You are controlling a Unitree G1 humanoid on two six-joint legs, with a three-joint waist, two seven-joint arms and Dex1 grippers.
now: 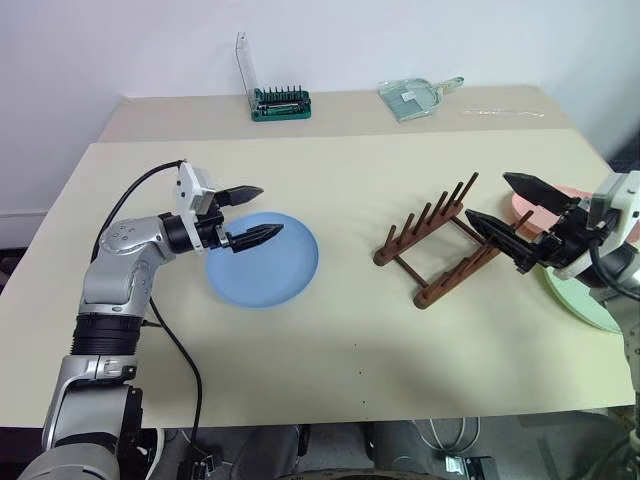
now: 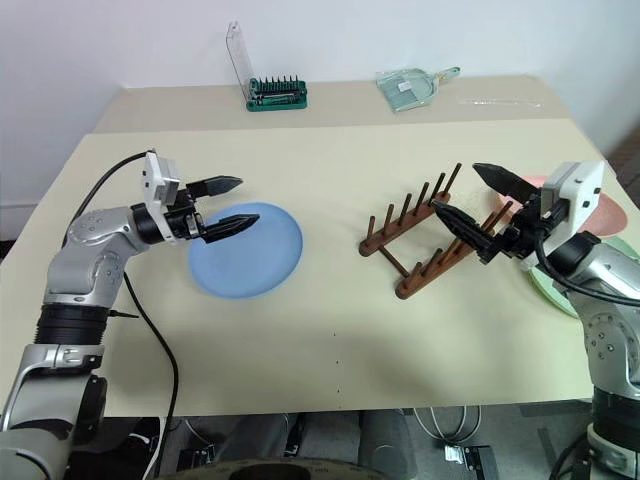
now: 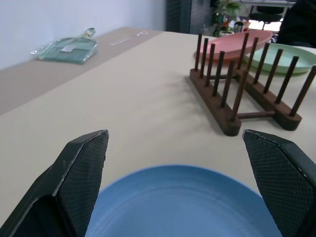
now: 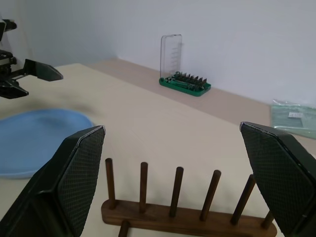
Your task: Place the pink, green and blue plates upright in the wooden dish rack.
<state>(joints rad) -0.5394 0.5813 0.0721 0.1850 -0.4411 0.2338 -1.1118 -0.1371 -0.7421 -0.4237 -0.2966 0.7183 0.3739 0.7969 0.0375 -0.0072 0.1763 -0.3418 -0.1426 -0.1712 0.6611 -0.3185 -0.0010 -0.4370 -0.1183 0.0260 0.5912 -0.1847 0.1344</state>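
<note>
No legible writing. Left gripper (image 1: 253, 213), jaws wide, empty, above blue plate (image 1: 275, 268); right gripper (image 1: 507, 215), wide, empty, beside wooden dish rack (image 1: 432, 248). Pink plate (image 3: 232, 43) and green plate (image 3: 291, 57) lie flat beyond the rack.

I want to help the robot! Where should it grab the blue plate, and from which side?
Probably by the rim. The blue plate lies flat on the table, so only its thin raised edge offers a hold. The open left pincer hovers over the plate's left side; coming in low there, one finger over the rim and one under, looks easiest.
</note>
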